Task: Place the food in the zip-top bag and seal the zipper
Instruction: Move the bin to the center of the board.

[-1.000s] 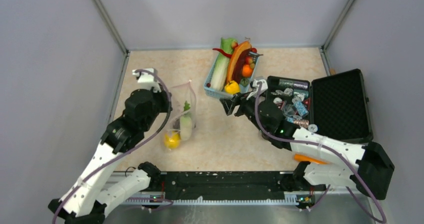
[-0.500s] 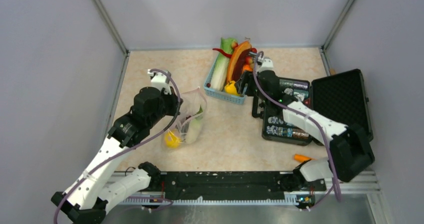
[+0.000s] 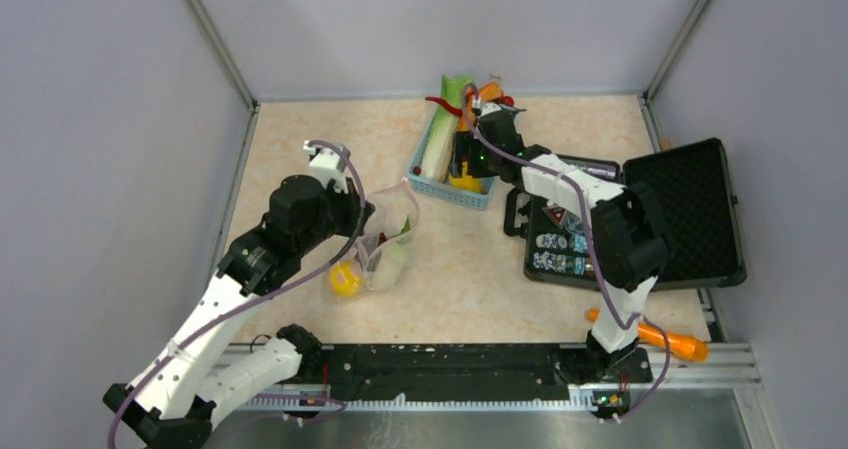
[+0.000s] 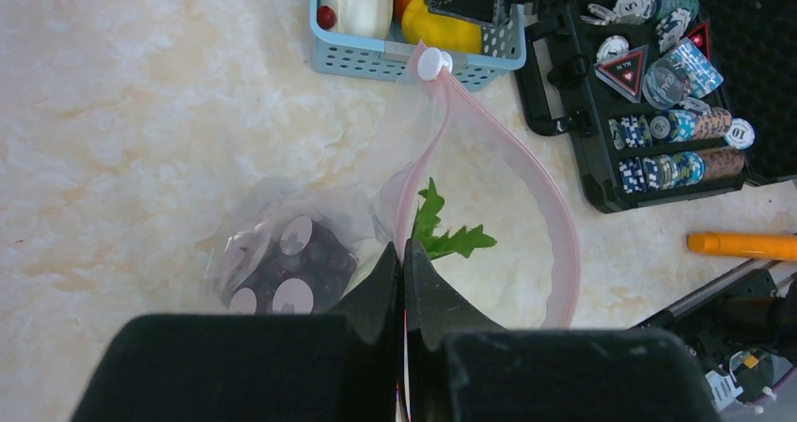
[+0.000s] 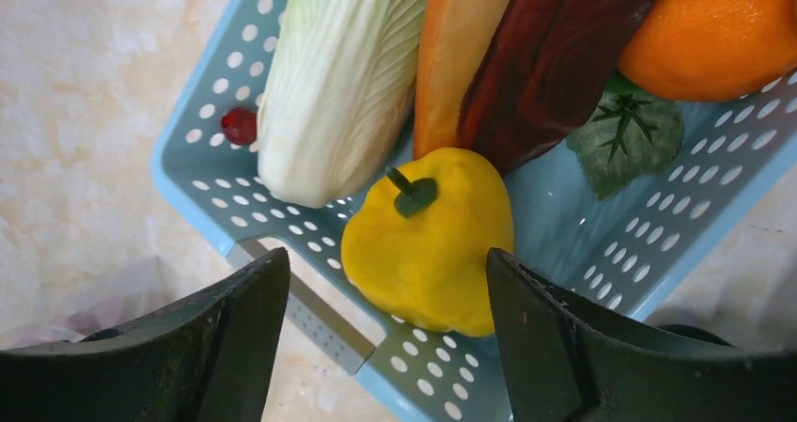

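Observation:
The clear zip-top bag (image 3: 388,241) lies left of centre and holds a yellow fruit (image 3: 345,279), dark purple grapes (image 4: 287,267) and a white vegetable with green leaves (image 4: 449,239). Its pink zipper (image 4: 475,126) curves open, with a white slider (image 4: 433,62) at the far end. My left gripper (image 4: 404,257) is shut on the zipper edge at the bag's mouth. My right gripper (image 5: 385,281) is open, its fingers either side of a yellow fruit (image 5: 432,239) in the blue basket (image 5: 601,262). Cabbage (image 5: 338,84), a long orange piece (image 5: 461,37), an orange (image 5: 719,27) and a cherry tomato (image 5: 240,126) also lie there.
An open black hard case (image 3: 690,209) with chips and packets lies right of the basket. An orange tool (image 3: 660,337) lies at the near right edge. Grey walls close in the back and both sides.
My right arm swung from in front of the case to over the basket, gripper open above the yellow fruit. My left gripper shifted the bag's mouth slightly right.

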Robot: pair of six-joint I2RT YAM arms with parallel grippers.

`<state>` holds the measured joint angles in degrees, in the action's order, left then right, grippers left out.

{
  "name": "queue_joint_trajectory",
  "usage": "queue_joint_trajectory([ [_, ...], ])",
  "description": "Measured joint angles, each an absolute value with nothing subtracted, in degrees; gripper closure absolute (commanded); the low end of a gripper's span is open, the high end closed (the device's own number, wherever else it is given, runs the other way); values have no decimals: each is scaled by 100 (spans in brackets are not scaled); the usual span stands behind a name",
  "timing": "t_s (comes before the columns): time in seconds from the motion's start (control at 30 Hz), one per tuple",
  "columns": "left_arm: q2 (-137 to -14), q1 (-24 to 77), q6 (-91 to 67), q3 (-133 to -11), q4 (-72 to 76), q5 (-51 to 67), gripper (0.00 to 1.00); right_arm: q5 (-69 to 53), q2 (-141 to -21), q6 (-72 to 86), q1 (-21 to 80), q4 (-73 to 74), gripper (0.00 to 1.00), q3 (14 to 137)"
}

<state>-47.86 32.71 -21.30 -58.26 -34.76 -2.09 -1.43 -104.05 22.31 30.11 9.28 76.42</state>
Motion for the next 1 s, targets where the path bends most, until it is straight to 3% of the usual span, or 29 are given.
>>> queue_joint_trajectory([
  [0.5,-4724,3271,-2134,-5763,-3485,-106,100,-40,-11504,1468,3017,1920,27,8801],
  [0.6,-4727,3271,-2134,-5763,-3485,-106,100,-78,-11596,1404,3026,2001,22,8897],
  [0.67,-4724,3271,-2137,-5760,-3485,-108,100,-75,-11590,1352,3026,2016,9,8892],
  [0.7,-4722,3271,-2139,-5752,-3483,-108,100,-71,-11590,1334,3026,2012,7,8873],
  [0.9,-4727,3271,-2154,-5743,-3483,-104,100,-165,-11590,996,3020,2257,6,8836],
  [1.0,-4727,3271,-2156,-5743,-3483,-89,100,-185,-11590,869,3020,2473,10,8908],
])
